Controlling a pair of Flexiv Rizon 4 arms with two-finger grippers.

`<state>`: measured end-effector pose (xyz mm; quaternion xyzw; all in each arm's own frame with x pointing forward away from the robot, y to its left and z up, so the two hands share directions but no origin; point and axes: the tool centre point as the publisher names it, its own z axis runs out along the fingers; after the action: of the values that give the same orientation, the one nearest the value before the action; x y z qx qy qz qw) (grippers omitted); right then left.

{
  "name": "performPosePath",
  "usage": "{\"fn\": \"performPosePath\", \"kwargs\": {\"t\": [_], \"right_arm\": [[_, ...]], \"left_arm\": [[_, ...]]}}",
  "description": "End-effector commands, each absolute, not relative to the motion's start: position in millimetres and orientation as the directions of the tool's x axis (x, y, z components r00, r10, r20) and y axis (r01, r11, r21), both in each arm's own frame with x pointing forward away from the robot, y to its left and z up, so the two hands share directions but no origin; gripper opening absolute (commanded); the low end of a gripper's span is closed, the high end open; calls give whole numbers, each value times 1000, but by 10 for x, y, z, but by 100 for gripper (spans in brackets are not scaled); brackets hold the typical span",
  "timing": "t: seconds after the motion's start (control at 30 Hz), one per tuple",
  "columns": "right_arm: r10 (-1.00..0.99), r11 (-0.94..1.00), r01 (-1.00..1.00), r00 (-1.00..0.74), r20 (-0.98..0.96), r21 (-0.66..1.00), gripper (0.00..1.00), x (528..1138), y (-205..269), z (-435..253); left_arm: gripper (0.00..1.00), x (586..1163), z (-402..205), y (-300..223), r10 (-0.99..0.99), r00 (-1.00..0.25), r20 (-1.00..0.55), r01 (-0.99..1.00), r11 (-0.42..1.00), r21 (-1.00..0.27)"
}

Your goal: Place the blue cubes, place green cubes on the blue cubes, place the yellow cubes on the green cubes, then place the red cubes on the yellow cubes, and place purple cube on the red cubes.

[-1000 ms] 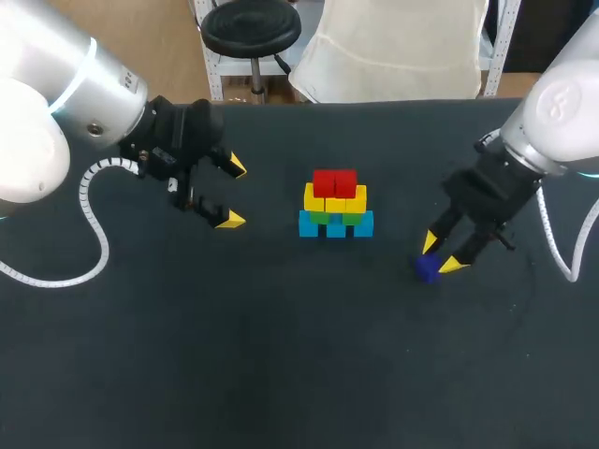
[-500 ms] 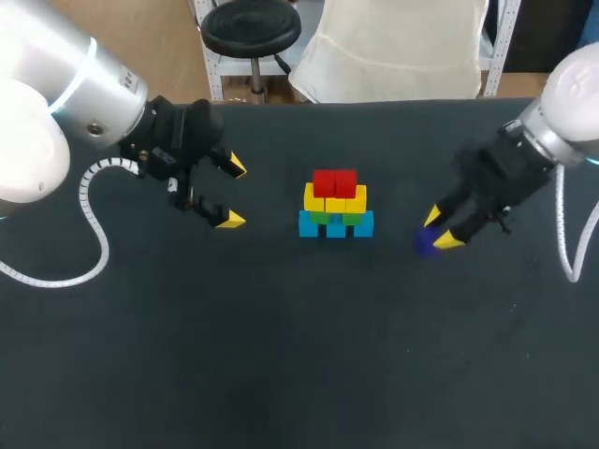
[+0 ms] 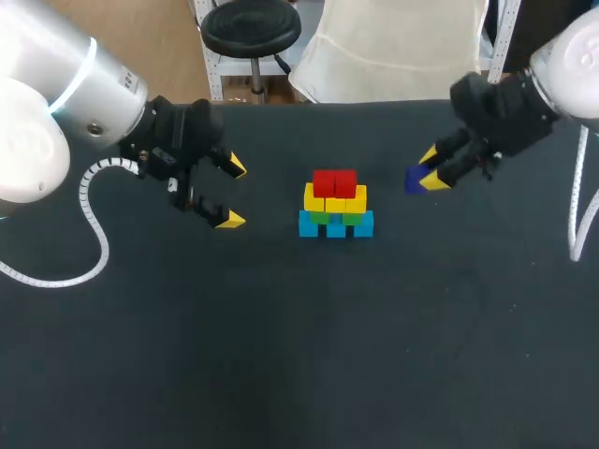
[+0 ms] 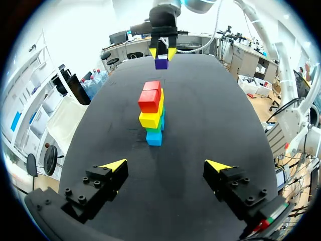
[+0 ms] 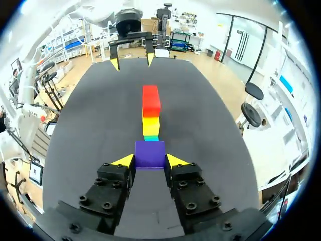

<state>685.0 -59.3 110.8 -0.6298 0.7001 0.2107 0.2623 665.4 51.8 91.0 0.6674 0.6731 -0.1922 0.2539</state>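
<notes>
The right gripper [image 3: 431,168] is clamping the purple cube [image 3: 413,179] between its yellow tips, holding it off to the right of the cube stack [image 3: 336,204] and apart from it. The stack is sitting mid-table [image 3: 281,355], with blue at the base, then green, then yellow, and the red cubes [image 3: 334,182] on top. The left gripper [image 3: 233,194] is hanging wide open, gripping nothing, on the stack's far side.

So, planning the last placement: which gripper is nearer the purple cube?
Right. The right gripper is shut on the purple cube; the left gripper hangs open on the far side of the stack.
</notes>
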Motion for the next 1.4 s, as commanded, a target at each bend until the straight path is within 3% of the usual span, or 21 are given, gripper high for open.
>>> {"fn": "performPosePath", "kwargs": {"t": [0.03,0.7,1.4], "right_arm": [[-796,106,-993,-60,-602,-42,0,6907,-419,1258],[-848,49,-999,-51,-528,17,0,7106,406,1334],[-848,23,-999,-36,-528,30,0,6967,518,1208]], "left_arm": [[100,6658,905,526,800,22,-600,996,33,81],[100,6658,905,526,800,22,-600,996,33,81],[100,6658,905,526,800,22,-600,996,33,81]]}}
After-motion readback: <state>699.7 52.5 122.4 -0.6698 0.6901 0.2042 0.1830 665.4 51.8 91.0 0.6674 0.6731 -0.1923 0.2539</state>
